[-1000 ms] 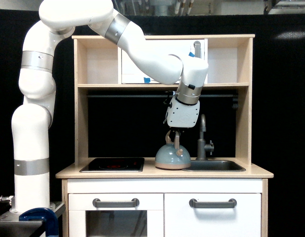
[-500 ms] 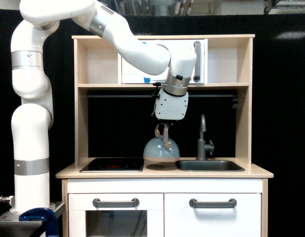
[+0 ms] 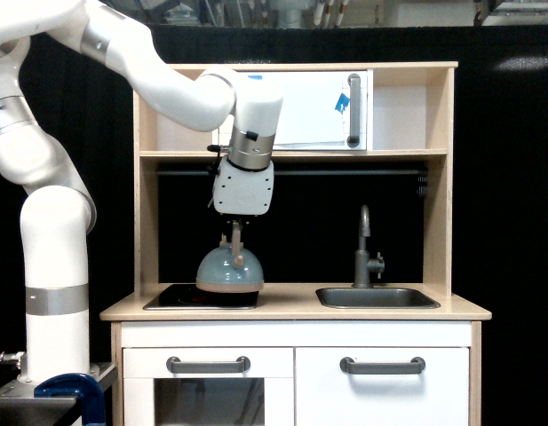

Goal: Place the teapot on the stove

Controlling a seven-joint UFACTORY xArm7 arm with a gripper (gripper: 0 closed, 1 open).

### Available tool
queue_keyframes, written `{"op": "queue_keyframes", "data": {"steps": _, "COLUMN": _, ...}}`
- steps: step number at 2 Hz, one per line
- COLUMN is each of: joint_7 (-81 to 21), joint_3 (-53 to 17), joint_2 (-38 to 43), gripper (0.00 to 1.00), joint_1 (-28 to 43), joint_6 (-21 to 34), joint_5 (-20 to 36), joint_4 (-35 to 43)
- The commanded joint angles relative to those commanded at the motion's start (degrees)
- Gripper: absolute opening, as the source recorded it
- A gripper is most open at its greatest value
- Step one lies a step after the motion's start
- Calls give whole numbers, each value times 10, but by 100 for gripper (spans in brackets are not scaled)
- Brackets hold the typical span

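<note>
A: Status on the arm (image 3: 158,80)?
B: Reaching over the play kitchen (image 3: 296,293) from the exterior view's left, wrist pointing down. The gripper (image 3: 234,238) is clamped on the tan arched handle of the teapot (image 3: 229,269).
A: Where's the teapot relative to the stove (image 3: 180,296)?
B: Over the stove's right end, near its right edge. Base looks level with or just above the black glass. Can't tell from this angle if it's touching or a hair off.
A: So which step?
B: Transport, my read. It looks still under way; the pot is clear of the sink (image 3: 377,297) and faucet (image 3: 366,248).
A: Next move?
B: Probably a short straight descent until the base seats flat, then open the fingers and lift out vertically so the handle isn't snagged. Maybe nudge further onto the glass first, since it sits close to the edge.
A: Any labels or text readable?
B: None. Blue tape bits on the white cabinet door (image 3: 313,108), no writing legible. No brand visible on arm or pot.
</note>
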Motion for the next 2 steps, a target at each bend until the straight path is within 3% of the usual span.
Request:
{"op": "queue_keyframes", "data": {"steps": 1, "joint_7": 48, "joint_3": 24, "joint_2": -91, "gripper": 0, "joint_1": 46, "joint_6": -33, "joint_5": 25, "joint_4": -91}}
{"op": "queue_keyframes", "data": {"steps": 2, "joint_7": 56, "joint_3": 26, "joint_2": -59, "gripper": 0, "joint_1": 73, "joint_6": -63, "joint_5": 38, "joint_4": -78}}
